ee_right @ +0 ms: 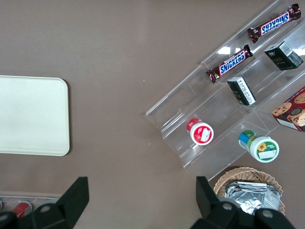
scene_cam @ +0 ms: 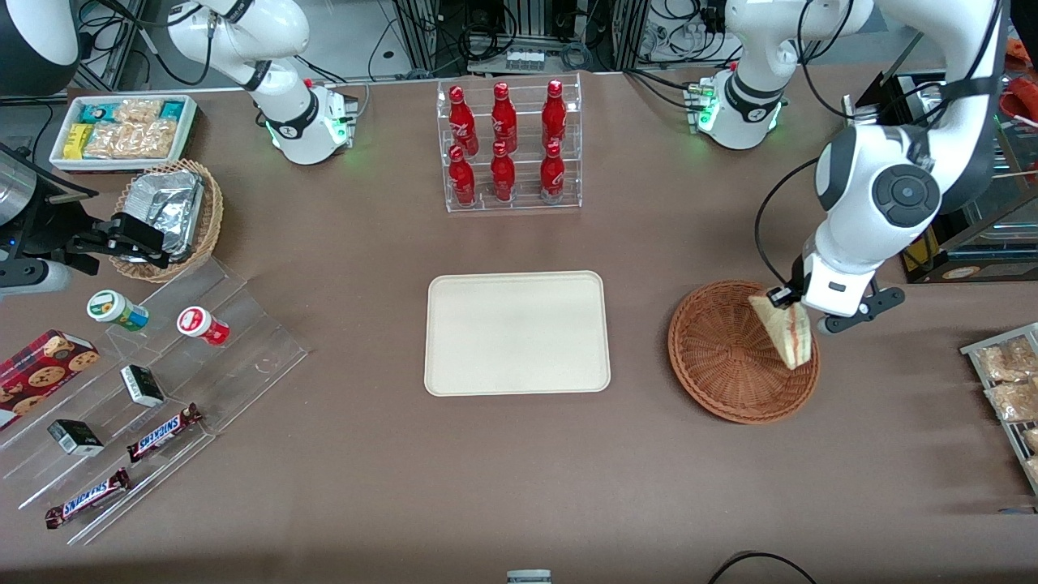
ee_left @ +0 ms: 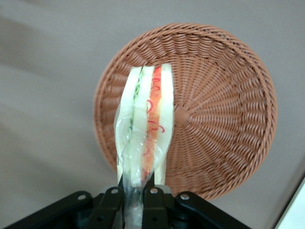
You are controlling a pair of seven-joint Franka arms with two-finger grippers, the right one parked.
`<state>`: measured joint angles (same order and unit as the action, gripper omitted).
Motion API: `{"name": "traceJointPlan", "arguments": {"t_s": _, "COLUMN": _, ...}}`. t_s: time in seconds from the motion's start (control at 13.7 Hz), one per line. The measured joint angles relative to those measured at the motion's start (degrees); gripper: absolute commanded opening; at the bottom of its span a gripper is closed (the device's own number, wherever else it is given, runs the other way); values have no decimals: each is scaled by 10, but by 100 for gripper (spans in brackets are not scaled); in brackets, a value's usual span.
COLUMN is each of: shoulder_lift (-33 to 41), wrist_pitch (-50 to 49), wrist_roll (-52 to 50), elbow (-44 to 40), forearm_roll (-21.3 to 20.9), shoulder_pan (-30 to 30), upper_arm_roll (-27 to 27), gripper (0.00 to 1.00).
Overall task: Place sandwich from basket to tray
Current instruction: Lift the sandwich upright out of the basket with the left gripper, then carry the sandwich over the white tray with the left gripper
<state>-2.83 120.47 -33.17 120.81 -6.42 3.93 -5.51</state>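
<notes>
Above the basket [ee_left: 219, 109], the end effector [ee_left: 138, 195] – fingertips partly cut off – apparently pinches the sandwich [ee_left: 145, 124] by its wrapper.

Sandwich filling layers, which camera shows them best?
The left wrist view: the sandwich, pinched in the hand above the basket, shows its layers edge-on. The front view shows it smaller; the right wrist view misses it.

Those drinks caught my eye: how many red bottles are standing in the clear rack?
6 red bottles, in the clear acrylic rack. Upper row. Lower row, nearer the front camera. None seems hidden. The gripper holds the wrapped triangular sandwich over the reddish-brown wicker basket.
</notes>
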Motion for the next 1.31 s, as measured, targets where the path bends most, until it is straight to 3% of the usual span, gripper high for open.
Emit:
{"name": "traceJointPlan", "arguments": {"t_s": 0.58, "shoulder_lift": -1, "wrist_pitch": -43, "wrist_roll": 24, "elbow": -35, "forearm_roll": -4, "shoulder_pan": 5, "upper_arm_roll": -119, "gripper": 0}}
{"name": "traceJointPlan", "arguments": {"t_s": 0.88, "shoulder_lift": -38, "wrist_pitch": -43, "wrist_roll": 24, "elbow": -65, "forearm_roll": -4, "shoulder_pan": 7, "upper_arm_roll": -178, "gripper": 0}}
{"name": "traceJointPlan", "arguments": {"t_s": 1.31, "shoulder_lift": -129, "wrist_pitch": -42, "wrist_roll": -12, "elbow": -137, "forearm_roll": -3, "shoulder_pan": 51, "upper_arm_roll": -201, "gripper": 0}}
